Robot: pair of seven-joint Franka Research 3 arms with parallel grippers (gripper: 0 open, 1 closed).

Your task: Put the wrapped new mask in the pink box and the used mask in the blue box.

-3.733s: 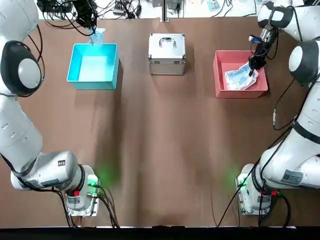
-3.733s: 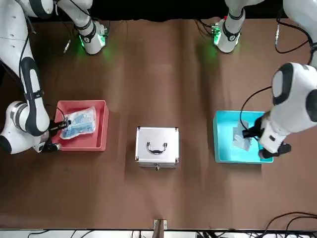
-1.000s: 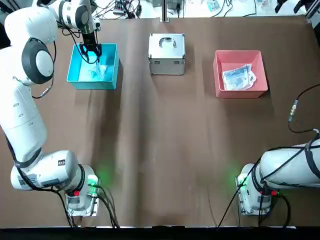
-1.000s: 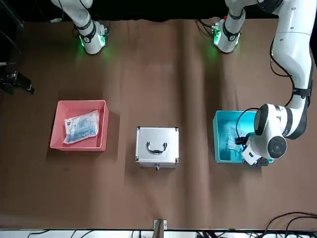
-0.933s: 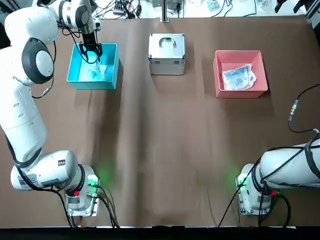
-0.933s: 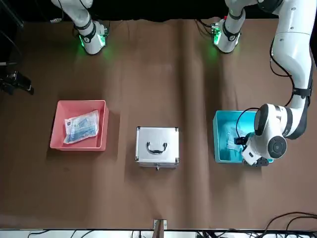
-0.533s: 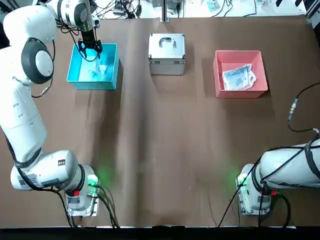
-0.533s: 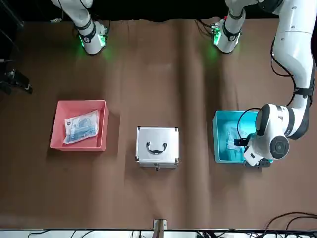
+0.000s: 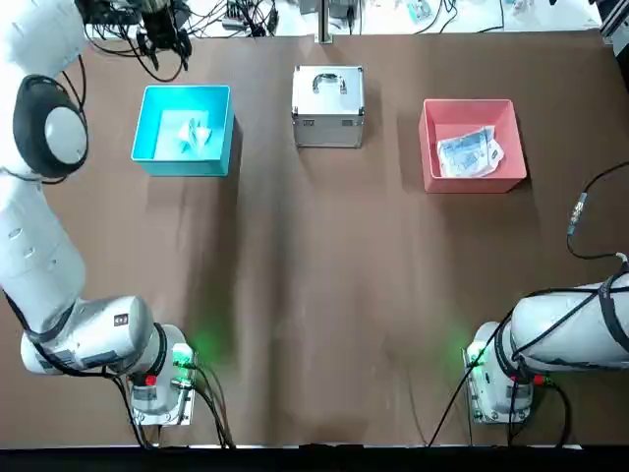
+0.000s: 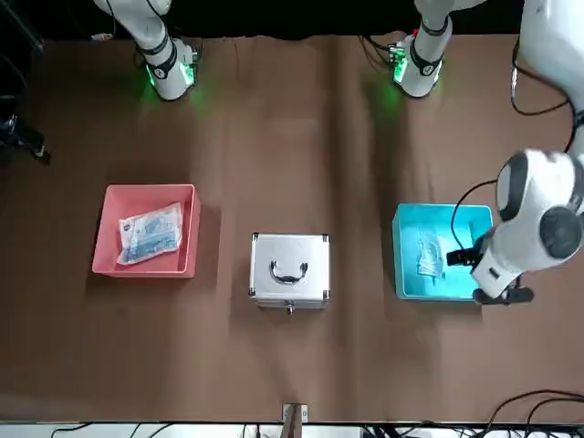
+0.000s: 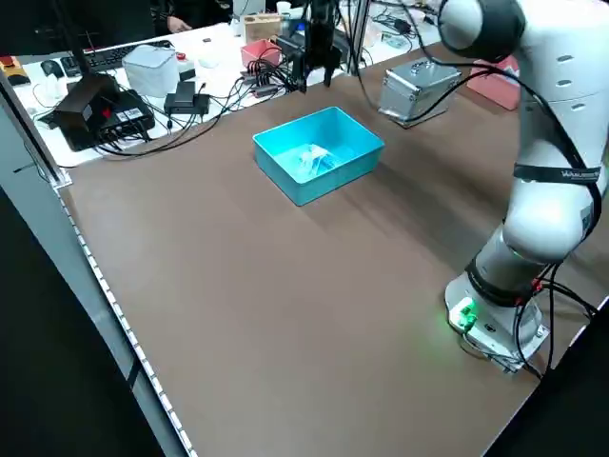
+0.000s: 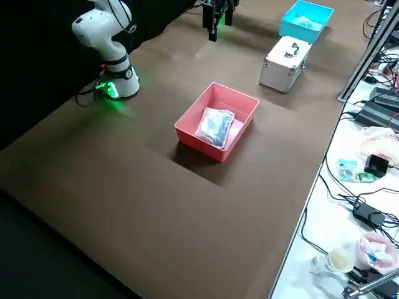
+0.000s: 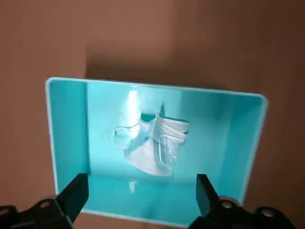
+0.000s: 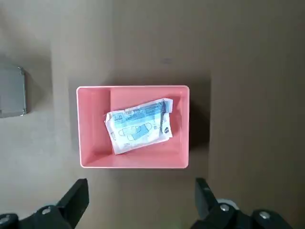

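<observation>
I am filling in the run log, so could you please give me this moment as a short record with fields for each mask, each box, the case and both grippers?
wrapped new mask: lying flat inside the pink box
pink box: on the robot's right side of the table
used mask: bunched, on the floor of the blue box
blue box: on the robot's left side
silver case: shut, between the two boxes
left gripper: open, empty, raised above the blue box
right gripper: open, empty, high above the pink box

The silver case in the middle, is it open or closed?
Closed. The silver case has its lid flat down with the handle on top, and no gap shows along its front edge in the front view.
</observation>
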